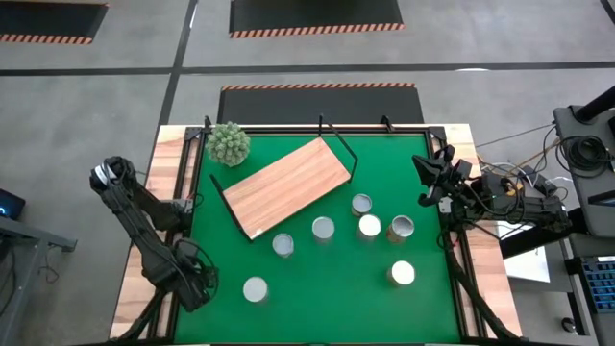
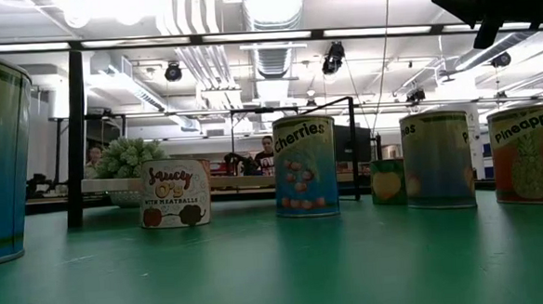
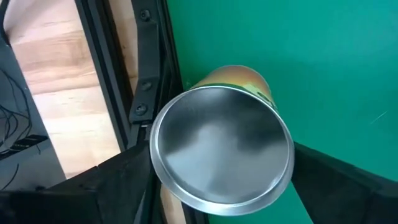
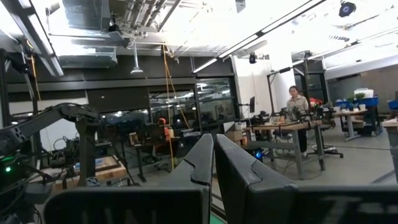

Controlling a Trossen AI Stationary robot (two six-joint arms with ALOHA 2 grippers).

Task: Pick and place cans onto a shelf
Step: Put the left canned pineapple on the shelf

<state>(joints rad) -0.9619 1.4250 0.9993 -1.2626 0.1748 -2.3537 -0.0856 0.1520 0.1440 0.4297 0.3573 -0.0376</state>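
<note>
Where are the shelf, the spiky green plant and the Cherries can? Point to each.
shelf [image 1: 286, 185]: high view, middle of the bare wood board.
spiky green plant [image 1: 229, 143]: high view, centre of the ball.
Cherries can [image 2: 305, 167]: low view, middle of the label.

I am seeing silver-topped cans [image 1: 323, 228] sitting on a green table [image 1: 327, 288], by a light-brown shelf [image 1: 286, 185].
</note>
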